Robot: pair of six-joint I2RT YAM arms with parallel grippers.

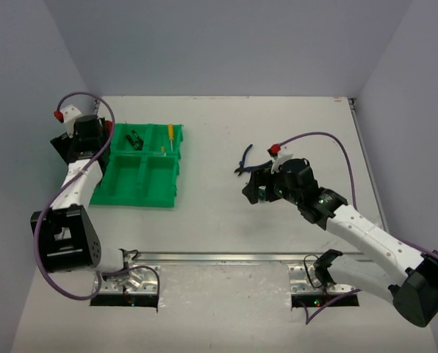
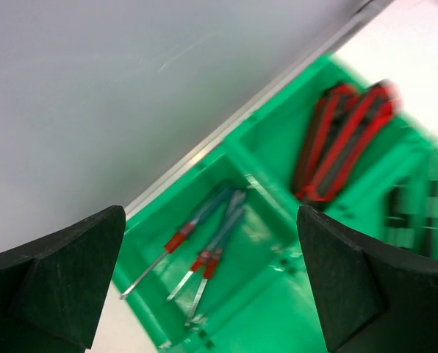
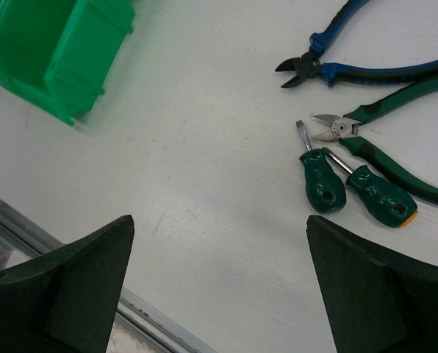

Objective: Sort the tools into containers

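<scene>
On the left, our left tool (image 2: pixel 210 246) hangs over the far left corner of the green bin (image 1: pixel 156 184). Its two fingers (image 2: pixel 65 287) stand wide apart, and nothing is between them.

Right under it, in one box of the bin, lie three thin screwdrivers (image 2: pixel 204 254) with blue handles and red rings. In the box next to that lie the red pliers (image 2: pixel 344 136). A bit further over we see some dark things (image 2: pixel 410 206), but they are too blurry to name. From above we also see a yellow screwdriver (image 1: pixel 170 137) in the far right box of the bin. So we think a good part of the sorting is done.

Going right, four hand tools lie loose on the white worktop (image 1: pixel 219 235), well apart from the bin. There are blue pliers (image 3: pixel 351 72), green pliers (image 3: pixel 381 109) and two green screwdrivers (image 3: pixel 322 180) side by side, just beside the green pliers.

Our right tool (image 3: pixel 219 243) hovers over them. Its fingers (image 3: pixel 373 294) are wide apart too, and it holds nothing.

We think these four are what is left. Each one must be picked up and carried across to the bin. That is a long way for the right arm, so the job is not over yet.
</scene>
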